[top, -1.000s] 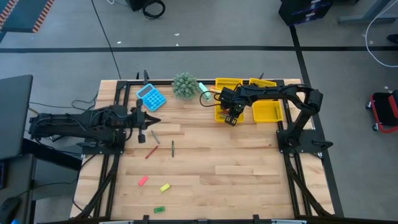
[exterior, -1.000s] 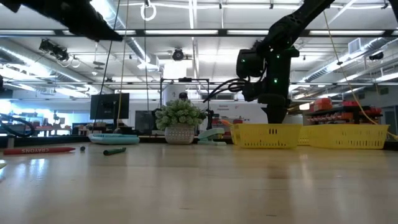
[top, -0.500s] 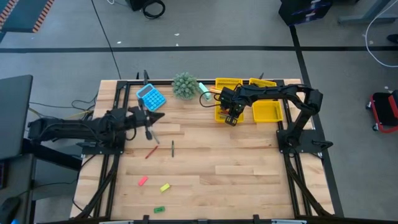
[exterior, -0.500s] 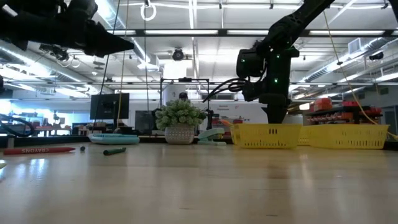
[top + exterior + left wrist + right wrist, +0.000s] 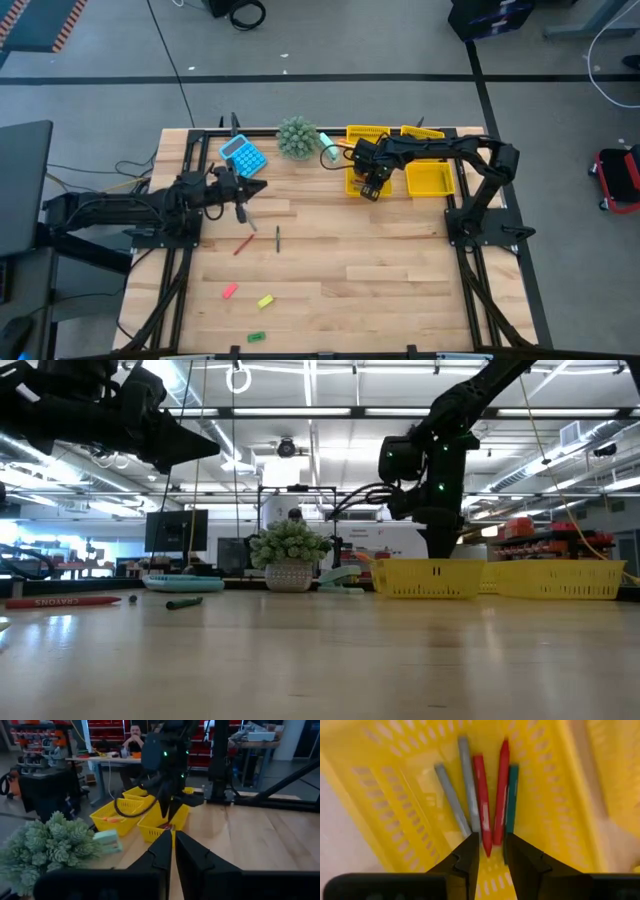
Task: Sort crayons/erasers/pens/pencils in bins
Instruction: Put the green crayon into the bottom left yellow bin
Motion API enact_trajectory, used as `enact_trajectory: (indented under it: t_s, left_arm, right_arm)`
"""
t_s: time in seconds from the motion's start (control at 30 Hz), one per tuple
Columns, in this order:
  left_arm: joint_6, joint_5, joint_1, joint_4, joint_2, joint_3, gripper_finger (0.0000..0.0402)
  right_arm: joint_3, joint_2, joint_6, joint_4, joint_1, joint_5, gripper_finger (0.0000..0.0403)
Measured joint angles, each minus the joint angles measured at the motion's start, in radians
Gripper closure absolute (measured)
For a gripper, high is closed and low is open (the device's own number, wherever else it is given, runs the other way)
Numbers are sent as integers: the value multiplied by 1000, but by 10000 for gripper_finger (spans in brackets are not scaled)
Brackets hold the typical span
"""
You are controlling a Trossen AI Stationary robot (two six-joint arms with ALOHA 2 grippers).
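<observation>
Overhead, the right claw point(image 5: 371, 190) hangs over a yellow bin point(image 5: 357, 184) near the far edge of the counter point(image 5: 380, 270), its fingers parted by a narrow gap and holding nothing. Its wrist camera looks straight down into that bin point(image 5: 560, 785), where five short sticks lie side by side on the bottom: two grey point(image 5: 451, 799), two red crayons point(image 5: 483, 802) and one teal point(image 5: 511, 797). One red stick shows through the gap between the fingers, lying loose. More yellow bins point(image 5: 430, 180) sit just beside this one.

The left claw point(image 5: 240, 193) hovers above the counter near the blue calculator point(image 5: 243, 156), its fingers point(image 5: 161, 851) pressed almost together with nothing between them. Below it on the wood lie a grey pen point(image 5: 250, 219), a red crayon point(image 5: 243, 244) and a dark green stick point(image 5: 277, 237). Three erasers rest well apart from the bins, toward the near edge: pink point(image 5: 229, 291), yellow point(image 5: 265, 301) and green point(image 5: 256, 337). A small potted plant point(image 5: 297, 137) stands between calculator and bins.
</observation>
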Motion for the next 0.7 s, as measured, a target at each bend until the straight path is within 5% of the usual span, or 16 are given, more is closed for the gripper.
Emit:
enact_trajectory:
  t_s: [0.2,0.43,0.7]
  left_arm:
    - [-28,-3,0,-2,-2,0,369]
    - [-95,-159,22,37,-3,1,332]
    - [-121,-33,57,30,-2,1,268]
  right_arm:
    - [171,-6,24,-147,31,1,297]
    - [325,-6,181,-152,168,1,297]
    - [348,-1,354,4,339,80,297]
